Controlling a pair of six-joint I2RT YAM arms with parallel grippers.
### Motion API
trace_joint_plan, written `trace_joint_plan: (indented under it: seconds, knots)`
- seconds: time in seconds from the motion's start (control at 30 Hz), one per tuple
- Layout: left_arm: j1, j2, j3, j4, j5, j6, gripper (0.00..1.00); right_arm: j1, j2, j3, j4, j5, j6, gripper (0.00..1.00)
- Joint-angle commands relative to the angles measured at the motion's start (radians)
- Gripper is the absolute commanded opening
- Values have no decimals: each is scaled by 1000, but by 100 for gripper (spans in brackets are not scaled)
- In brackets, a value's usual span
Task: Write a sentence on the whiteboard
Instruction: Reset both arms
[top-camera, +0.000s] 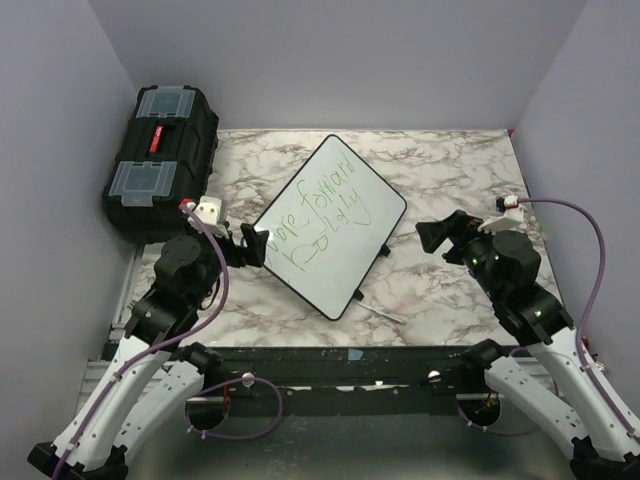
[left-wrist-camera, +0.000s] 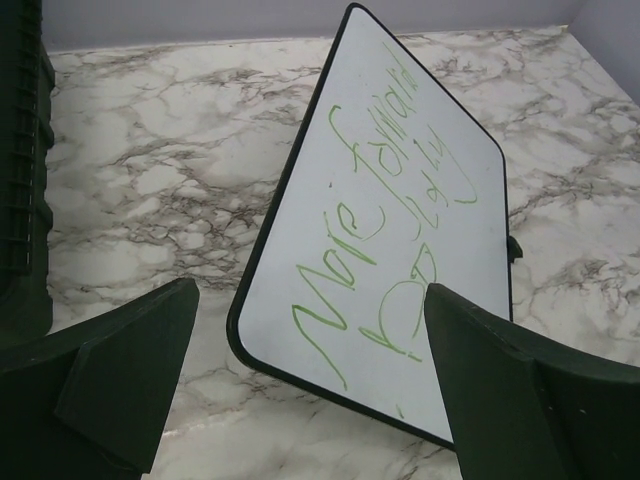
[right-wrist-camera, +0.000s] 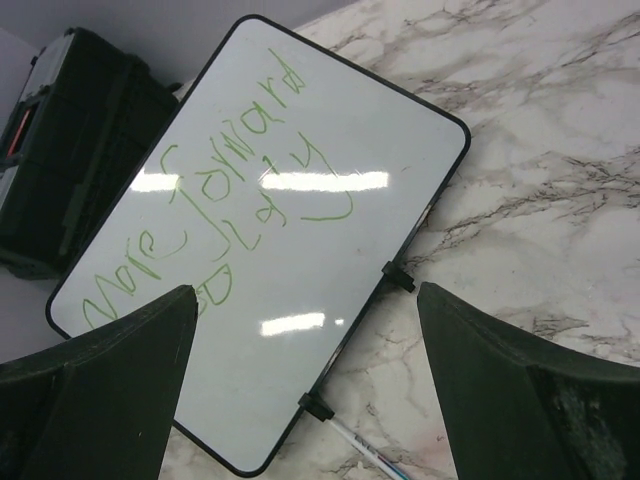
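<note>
A: Both sets of jaws gaping! The left gripper (top-camera: 250, 243) and the right gripper (top-camera: 432, 235) each hold nothing.
B: And the whiteboard (top-camera: 335, 240)?
A: Glossy, flat, round-cornered, thin black rim, lying on the veined marble table (top-camera: 450, 170) between them, one corner at the left gripper's tips. The sentence (top-camera: 322, 210) runs in thin green marker, two lines.

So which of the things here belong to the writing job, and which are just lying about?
Job:
- whiteboard
- green sentence
- marker pen by the board's near edge

Lying about:
- black toolbox, back left
</note>
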Motion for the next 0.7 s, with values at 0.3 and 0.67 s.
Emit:
trace_joint_plan:
  seconds: [0.3, 0.67]
  knots:
    - [6, -166, -165, 203, 24, 106, 98, 6, -78, -42, -7, 98, 28, 94]
    - [6, -193, -178, 212, 32, 112, 98, 6, -60, -36, 10, 99, 35, 94]
